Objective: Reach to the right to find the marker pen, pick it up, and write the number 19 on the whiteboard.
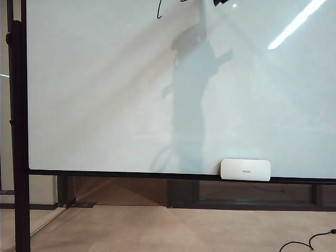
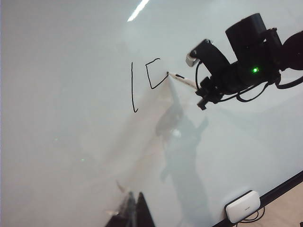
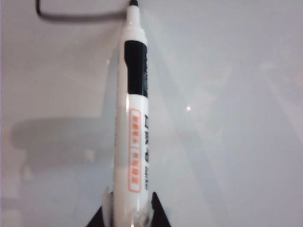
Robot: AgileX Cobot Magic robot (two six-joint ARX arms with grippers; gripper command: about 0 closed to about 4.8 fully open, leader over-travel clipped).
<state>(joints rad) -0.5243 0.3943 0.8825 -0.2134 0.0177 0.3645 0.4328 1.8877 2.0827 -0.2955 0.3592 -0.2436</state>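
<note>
The right gripper (image 3: pixel 129 213) is clamping the marker pen (image 3: pixel 132 118) between its two dark fingers, the white barrel with its black band and orange label running straight out to the whiteboard (image 3: pixel 236 94), where the black tip is touching the end of a dark stroke. That close view is showing only the pen and a short piece of line. The left gripper (image 2: pixel 132 210) is hanging back from the board, its dark finger tips lying close together with no gap showing and nothing between them. From its wrist camera the wider picture is appearing: the right arm's black wrist reaching in with the pen (image 2: pixel 182 80), the tip resting on the number 19 (image 2: pixel 147 82), of which a tall "1" and an unfinished, angular "9" are standing on the board. The white eraser block (image 2: pixel 242 206) is sitting on the lower frame. The exterior camera is catching just the foot of the "1" at its upper edge, the arm's shadow, and the eraser (image 1: pixel 245 169).
</note>
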